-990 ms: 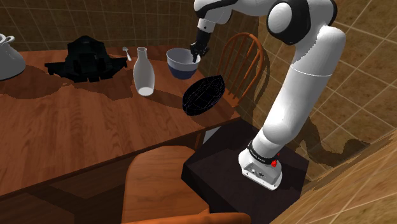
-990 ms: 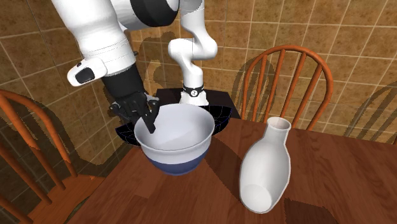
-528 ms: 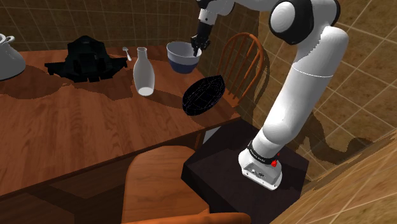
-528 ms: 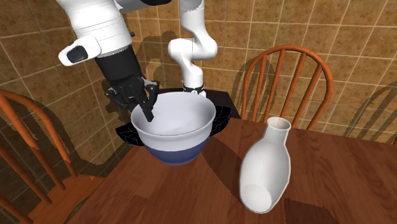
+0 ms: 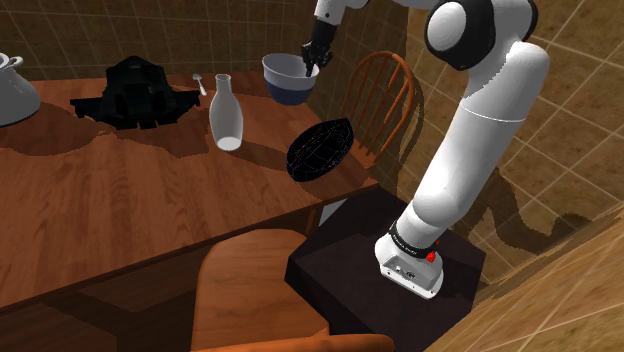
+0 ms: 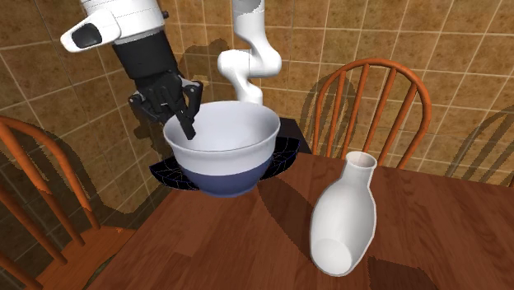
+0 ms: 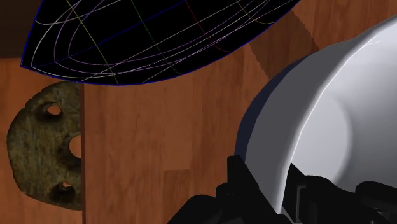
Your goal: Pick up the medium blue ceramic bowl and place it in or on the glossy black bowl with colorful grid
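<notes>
Pincer (image 6: 187, 125) is closed on the rim of the blue and white bowl (image 6: 222, 156), with one finger inside the pale wall and the other outside. I judge that the rim is chosen because the bowl is too wide to take across. The bowl hangs in the air over the table (image 6: 247, 247), held by this one side, so it may tip a little away from the fingers.

Seen from the wrist, the black bowl (image 7: 153, 38) with thin coloured grid lines lies just beyond the held bowl, with bare wood between them. In the shoulder view it sits near the table corner closest to the stand, open and with nothing inside, so it can receive the other bowl. The carry toward it looks short and free.

A white vase (image 5: 227, 115) stands beside this path, at the shoulder view's left of the black bowl, not across it. A wooden chair (image 5: 385, 90) stands behind the table edge; a low swing could touch its back. Farther off lie a spoon (image 5: 200, 83) and a black object (image 5: 135, 92).
</notes>
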`<state>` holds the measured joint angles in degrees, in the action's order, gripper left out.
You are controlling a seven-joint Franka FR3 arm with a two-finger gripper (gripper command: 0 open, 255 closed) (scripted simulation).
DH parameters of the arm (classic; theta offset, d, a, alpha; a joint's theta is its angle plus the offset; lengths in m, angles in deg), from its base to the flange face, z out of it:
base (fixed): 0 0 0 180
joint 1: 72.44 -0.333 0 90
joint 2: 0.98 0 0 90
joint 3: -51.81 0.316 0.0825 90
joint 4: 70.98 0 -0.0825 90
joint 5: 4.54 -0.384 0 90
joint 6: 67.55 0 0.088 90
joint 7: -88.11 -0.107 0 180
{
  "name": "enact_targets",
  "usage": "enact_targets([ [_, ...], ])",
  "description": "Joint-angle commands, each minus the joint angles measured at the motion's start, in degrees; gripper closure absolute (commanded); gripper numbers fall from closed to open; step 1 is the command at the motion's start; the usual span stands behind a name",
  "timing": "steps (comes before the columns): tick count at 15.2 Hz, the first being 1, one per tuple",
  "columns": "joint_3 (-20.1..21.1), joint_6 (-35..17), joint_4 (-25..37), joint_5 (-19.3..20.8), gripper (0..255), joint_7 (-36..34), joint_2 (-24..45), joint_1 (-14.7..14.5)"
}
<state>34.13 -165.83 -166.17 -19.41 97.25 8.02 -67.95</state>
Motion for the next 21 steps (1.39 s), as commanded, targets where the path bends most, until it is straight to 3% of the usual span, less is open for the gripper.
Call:
enact_targets([
  [1,-0.15,0.08,-2.13,0.70,255,-0.04,-2.35,-0.10],
  [7,-0.85,-0.75,-15.91,5.04,255,0.21,-15.95,0.36],
  [14,-1.18,1.69,-28.06,10.05,255,0.40,-31.08,2.85],
  [21,-1.49,-2.48,-33.33,10.49,255,1.23,-32.13,3.30],
])
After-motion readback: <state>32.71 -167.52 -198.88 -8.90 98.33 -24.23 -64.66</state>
